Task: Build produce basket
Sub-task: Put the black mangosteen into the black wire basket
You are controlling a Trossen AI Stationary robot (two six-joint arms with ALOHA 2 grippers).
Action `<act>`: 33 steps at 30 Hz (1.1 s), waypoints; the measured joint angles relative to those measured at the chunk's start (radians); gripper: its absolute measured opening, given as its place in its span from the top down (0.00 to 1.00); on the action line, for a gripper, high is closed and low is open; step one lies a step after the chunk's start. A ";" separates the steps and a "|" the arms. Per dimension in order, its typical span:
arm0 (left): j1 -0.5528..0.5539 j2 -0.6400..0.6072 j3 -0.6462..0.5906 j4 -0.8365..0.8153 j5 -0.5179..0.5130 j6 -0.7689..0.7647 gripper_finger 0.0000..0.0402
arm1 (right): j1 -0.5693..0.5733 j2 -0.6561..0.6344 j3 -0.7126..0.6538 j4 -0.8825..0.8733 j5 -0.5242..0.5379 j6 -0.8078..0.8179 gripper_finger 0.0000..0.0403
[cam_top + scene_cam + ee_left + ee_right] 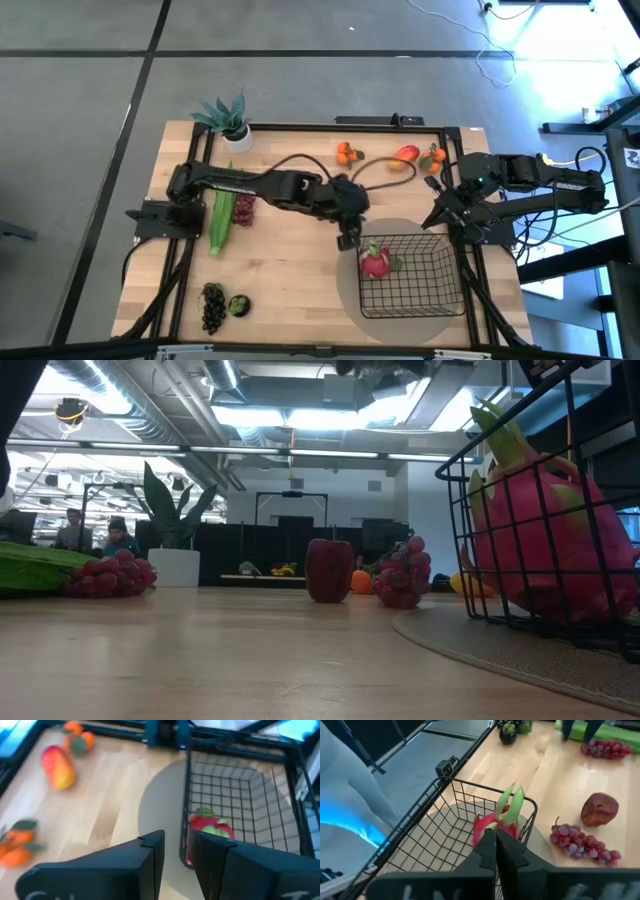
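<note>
The left pincer (347,240) hangs just beside the black wire basket (440,285), its fingers (150,852) a narrow gap apart and holding nothing. The pink dragon fruit (376,263) lies inside the basket, against the corner nearest that pincer, and the basket stands on a round grey mat (350,295) on the worktop (290,290). The right pincer (496,840) waits at the worktop's right edge, fingers together, while a mango (406,154), tangerines (347,153), grapes (244,209) and a green stalk (220,220) lie outside the basket.

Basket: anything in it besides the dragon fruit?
No. In the high view the basket holds only the pink dragon fruit at its left end; the remaining mesh floor is bare.
</note>
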 joint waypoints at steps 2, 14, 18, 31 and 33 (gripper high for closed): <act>0.000 -0.023 -0.002 -0.072 -0.001 -0.064 0.81 | 0.000 0.000 0.000 0.015 0.000 0.003 1.00; -0.039 -0.145 -0.002 -0.485 -0.096 -0.561 0.82 | 0.000 0.045 0.007 0.042 0.084 0.075 1.00; -0.059 -0.152 -0.002 -0.647 -0.102 -0.781 0.82 | 0.000 0.087 0.065 0.027 0.085 0.070 1.00; -0.121 -0.151 -0.002 -0.837 -0.072 -1.108 0.82 | 0.000 0.259 0.270 -0.107 0.104 -0.138 1.00; -0.136 -0.151 -0.002 -0.837 -0.037 -1.123 0.82 | 0.000 0.282 0.280 -0.107 0.104 -0.138 1.00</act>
